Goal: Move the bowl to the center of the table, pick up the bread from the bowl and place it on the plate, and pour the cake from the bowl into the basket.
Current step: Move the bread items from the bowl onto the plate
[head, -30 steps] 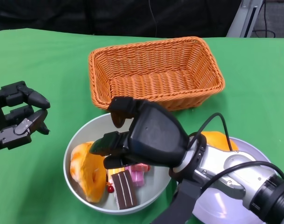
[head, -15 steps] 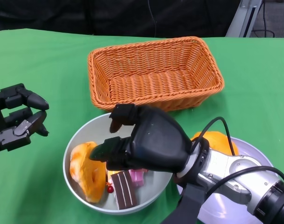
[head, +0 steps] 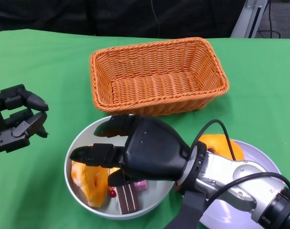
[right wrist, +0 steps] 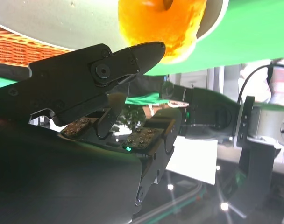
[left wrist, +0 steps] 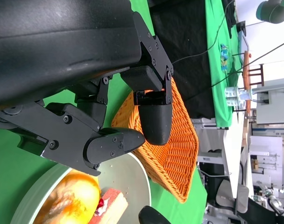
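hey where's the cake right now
In the head view the cake lies in the bowl at the near edge, right of the bread, just under the right hand.

Head view looks down, wrist views close behind hands, all sharing bowl (head: 83, 138).

This looks like a robotics lab set up for staged trials, not a home or kitchen. The table (head: 49, 57) is covered with a bright green cloth, and a black curtain (head: 111, 16) hangs along its far side. At the far right a grey metal frame (head: 247, 16) stands with cables (head: 274, 21) trailing over a grey floor. The left wrist view shows more past the table: a second green-covered table (left wrist: 221, 60) with small items on it, a wooden chair (left wrist: 252, 72), white desks (left wrist: 235, 140) and black office chairs (left wrist: 226, 198).
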Robot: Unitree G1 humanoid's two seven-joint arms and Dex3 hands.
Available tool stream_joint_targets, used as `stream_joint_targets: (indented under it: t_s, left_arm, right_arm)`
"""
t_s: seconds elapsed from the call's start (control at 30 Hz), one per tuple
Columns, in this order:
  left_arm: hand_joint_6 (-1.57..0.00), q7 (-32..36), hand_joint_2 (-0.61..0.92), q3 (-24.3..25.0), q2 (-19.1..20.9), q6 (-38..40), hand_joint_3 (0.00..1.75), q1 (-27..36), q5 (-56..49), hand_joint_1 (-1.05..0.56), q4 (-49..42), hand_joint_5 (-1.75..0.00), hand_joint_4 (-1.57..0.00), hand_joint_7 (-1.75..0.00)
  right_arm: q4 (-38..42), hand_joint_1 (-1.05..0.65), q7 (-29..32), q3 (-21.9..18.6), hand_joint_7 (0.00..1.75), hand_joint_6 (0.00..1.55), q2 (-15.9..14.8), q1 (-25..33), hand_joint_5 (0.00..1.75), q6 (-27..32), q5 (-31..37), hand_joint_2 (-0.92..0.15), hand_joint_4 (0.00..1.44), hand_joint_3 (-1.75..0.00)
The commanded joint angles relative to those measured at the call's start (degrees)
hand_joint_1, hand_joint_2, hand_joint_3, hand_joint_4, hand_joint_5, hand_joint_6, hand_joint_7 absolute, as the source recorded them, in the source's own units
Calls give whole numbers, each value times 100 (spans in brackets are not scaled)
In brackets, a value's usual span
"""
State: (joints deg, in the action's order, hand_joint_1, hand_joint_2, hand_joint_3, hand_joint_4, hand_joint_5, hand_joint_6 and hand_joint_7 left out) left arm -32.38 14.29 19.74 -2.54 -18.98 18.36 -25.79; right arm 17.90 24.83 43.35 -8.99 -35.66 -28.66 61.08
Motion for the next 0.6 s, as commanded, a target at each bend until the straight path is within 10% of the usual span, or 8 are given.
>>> stream_joint_targets:
  t_s: [0.03,0.6]
  left_arm:
    - [-74,45,67,88,58,-130,68,-69,-3,-27,-148,-151,-68,-120]
    - [-78,224,68,35,92,381,86,-244,-56,-8,-299,-158,-74,-124]
  right_arm:
    - [-126,-65,-325,2,0,49,11,-19,7,-5,-78,-84,65,0]
    - [593,-65,-585,354,0,42,289,-478,1,-246,220,-89,55,-2]
